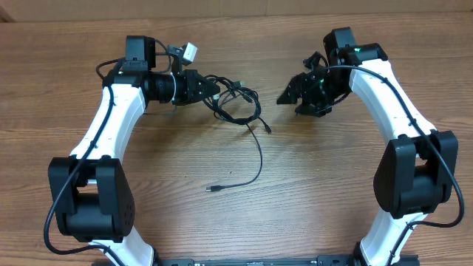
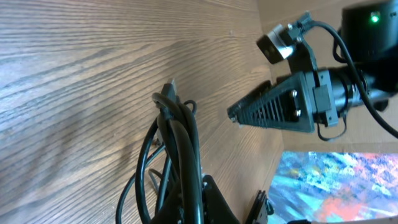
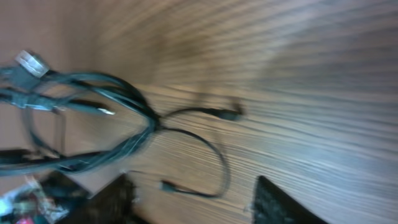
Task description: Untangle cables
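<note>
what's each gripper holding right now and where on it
Left gripper grips the cables at the bundled coil; right gripper is open, holding nothing.

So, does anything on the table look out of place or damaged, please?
Nothing looks damaged. The cables sit tangled at the left gripper, shut on them; one loose strand trails across the table. The right gripper stands open, apart.
</note>
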